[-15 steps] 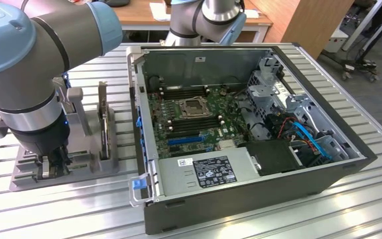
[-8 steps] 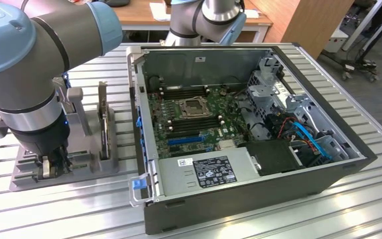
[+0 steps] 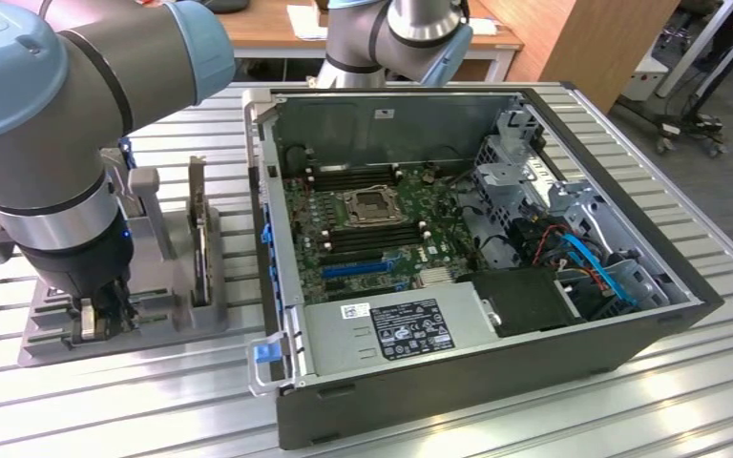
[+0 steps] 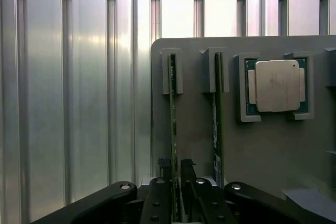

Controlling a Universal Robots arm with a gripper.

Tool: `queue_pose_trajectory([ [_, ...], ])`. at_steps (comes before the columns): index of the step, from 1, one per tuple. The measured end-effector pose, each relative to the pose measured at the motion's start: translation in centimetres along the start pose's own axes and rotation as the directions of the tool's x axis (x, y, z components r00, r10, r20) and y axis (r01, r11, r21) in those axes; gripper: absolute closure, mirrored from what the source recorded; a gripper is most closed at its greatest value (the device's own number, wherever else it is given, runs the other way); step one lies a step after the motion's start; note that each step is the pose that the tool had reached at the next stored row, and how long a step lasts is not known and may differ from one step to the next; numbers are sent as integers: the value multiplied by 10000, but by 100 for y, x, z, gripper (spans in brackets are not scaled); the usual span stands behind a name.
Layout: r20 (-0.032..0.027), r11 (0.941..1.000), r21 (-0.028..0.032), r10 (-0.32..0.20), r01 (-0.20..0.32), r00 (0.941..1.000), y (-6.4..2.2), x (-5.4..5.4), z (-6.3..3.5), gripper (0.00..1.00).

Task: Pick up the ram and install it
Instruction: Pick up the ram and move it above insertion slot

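Observation:
Two rams stand on edge in slots of a grey holder (image 4: 194, 145). My gripper (image 4: 176, 170) is down over the holder's near end, its black fingers (image 4: 164, 171) closed on either side of the ram (image 4: 172, 108) in the outer slot. The second green stick (image 4: 216, 114) stands free in the neighbouring slot. In the exterior view my gripper (image 3: 96, 320) sits low on the holder (image 3: 150, 334) at that view's left, beside the open computer case (image 3: 469, 382). The motherboard (image 3: 366, 215) lies exposed inside with its long memory slots (image 3: 386, 237) around the processor socket.
A processor chip (image 4: 276, 85) rests in a pocket of the holder. A dark expansion card (image 3: 198, 234) stands upright on the holder, between my gripper and the case wall. Drive cage and cables (image 3: 583, 258) fill the case's right side. Ribbed aluminium table (image 3: 73, 410) all around.

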State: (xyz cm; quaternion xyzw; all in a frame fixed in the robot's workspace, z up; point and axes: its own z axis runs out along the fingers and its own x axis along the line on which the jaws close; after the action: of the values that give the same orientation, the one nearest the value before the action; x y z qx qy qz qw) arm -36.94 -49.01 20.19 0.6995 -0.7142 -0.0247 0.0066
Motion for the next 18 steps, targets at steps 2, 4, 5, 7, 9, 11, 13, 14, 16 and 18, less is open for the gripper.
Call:
queue_pose_trajectory([
  [2,1,10000,0,0,0,10000,0,0,0,80],
  [4,1,10000,0,0,0,10000,0,0,0,80],
  [5,-1,10000,-1,0,0,10000,-2,0,-2,80],
  [7,-2,10000,-2,-1,1,10000,-6,1,-2,80],
  [9,-1,10000,-2,0,0,10000,-6,0,-2,80],
  [11,0,10000,-1,0,0,10000,-6,0,-1,80],
  [13,0,10000,0,0,0,10000,-6,0,-1,80],
  [14,0,10000,-1,0,0,10000,-6,0,-1,80],
  [16,0,10000,-1,0,0,10000,-6,0,-1,80],
  [18,-1,10000,-1,0,0,10000,-6,0,-1,80],
])
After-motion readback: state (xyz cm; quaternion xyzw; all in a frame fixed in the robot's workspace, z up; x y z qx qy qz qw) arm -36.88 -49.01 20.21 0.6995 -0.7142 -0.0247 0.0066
